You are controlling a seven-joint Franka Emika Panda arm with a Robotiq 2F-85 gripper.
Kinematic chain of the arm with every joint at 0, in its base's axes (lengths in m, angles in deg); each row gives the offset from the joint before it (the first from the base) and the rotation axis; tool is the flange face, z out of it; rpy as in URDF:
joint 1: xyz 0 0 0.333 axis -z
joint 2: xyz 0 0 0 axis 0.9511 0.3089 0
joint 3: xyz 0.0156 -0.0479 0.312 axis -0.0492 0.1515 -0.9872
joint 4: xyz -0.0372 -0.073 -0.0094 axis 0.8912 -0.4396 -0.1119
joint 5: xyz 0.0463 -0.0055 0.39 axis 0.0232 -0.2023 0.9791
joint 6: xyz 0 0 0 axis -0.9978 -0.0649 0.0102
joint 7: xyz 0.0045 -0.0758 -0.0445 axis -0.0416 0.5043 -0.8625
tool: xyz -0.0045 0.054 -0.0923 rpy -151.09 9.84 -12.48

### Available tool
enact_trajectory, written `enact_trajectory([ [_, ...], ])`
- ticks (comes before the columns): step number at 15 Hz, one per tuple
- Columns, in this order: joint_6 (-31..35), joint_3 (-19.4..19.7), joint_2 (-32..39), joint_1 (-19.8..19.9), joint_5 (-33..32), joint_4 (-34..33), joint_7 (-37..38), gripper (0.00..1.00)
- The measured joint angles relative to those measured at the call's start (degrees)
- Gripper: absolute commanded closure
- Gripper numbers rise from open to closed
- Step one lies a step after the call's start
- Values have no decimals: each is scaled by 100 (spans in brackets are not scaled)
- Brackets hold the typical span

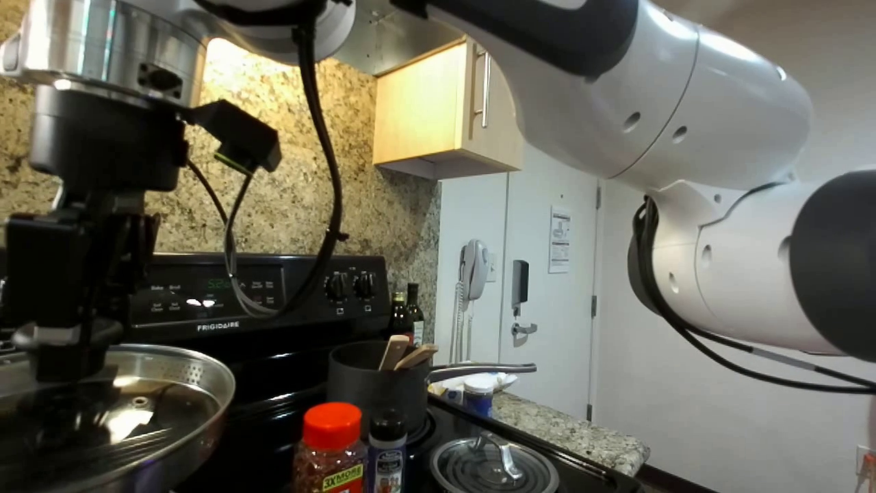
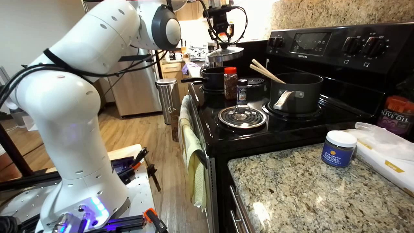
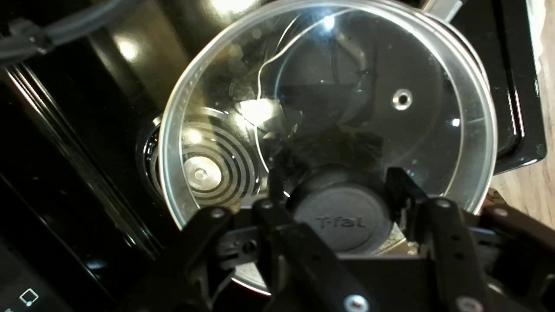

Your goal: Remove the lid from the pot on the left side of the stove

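**Glass lid (image 2: 225,55) was held clear over the stove's (image 2: 291,127) left side**

The gripper (image 3: 336,186) had its jaws clamped around the black knob (image 3: 342,221) of the glass lid, one finger on each side. The lid hung close to level above the left of the stove, with a gap showing between its steel rim and the low dark pot (image 2: 213,81) on the stove's front left burner. In the wrist view it overlapped both that pot and the coil burner (image 2: 255,81) at the stove's rear left.

Near the middle of the stove stood a red-capped jar (image 2: 230,85) and, just beside it, a smaller dark-capped bottle (image 2: 242,92). At the stove's rear right, a tall saucepan (image 2: 297,97) held wooden utensils (image 2: 268,71), which leaned over its rim. A smaller lid (image 1: 479,472) with an arched metal handle lay at the stove's front right. To the right of the stove, a granite counter (image 2: 281,194) bore a white-capped blue jar (image 2: 338,153). A pale towel (image 2: 195,171) hung down the stove's front, and the white arm (image 2: 110,29) rose from its base before the stove.
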Motion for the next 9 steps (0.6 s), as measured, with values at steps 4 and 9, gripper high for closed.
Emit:
enact_trajectory([
  [4, 1, 82, -165, 104, 0, -31, 5, 66],
  [9, -36, 204, -583, 274, -3, -31, 14, 66],
])
